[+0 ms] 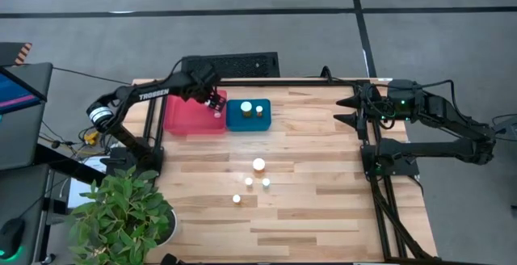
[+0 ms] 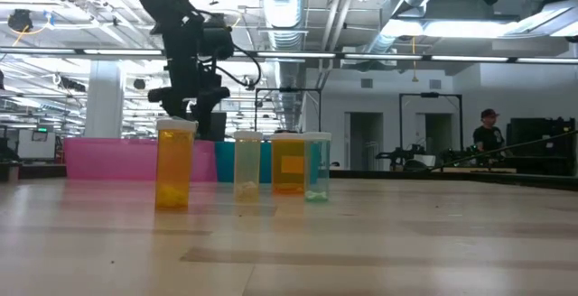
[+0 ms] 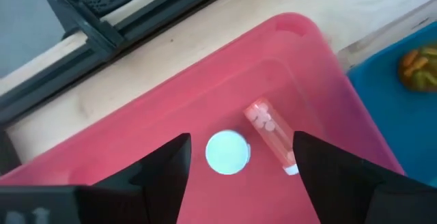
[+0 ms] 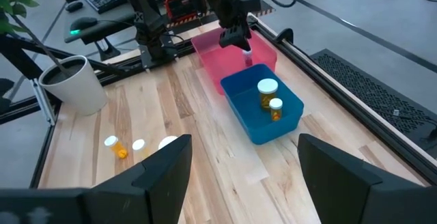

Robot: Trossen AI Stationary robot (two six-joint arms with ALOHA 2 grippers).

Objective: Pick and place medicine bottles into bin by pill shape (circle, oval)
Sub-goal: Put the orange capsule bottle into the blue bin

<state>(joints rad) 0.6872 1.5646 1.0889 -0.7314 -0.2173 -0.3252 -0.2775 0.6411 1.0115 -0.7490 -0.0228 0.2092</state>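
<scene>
Overhead, I see my left gripper (image 1: pixel 214 101) hanging over the pink bin (image 1: pixel 182 115) near its edge with the blue bin (image 1: pixel 236 119), but the left wrist view best shows what lies inside: one bottle upright, white cap (image 3: pixel 227 153) up, and a clear one (image 3: pixel 271 134) on its side just beside it, round white pills showing through. The fingers (image 3: pixel 166 169) stand wide apart and hold nothing. Two amber bottles (image 1: pixel 253 109) stand in the blue bin. Four more bottles (image 1: pixel 258 166) stand loosely grouped mid-table, with bare wood plank all around them; the low view shows them as translucent cylinders, two amber, two pale. My right gripper (image 1: pixel 350 110) waits at the table's right edge, fingers (image 4: pixel 334 162) spread and empty. A potted plant (image 1: pixel 121 212) crowds the near-left corner.
</scene>
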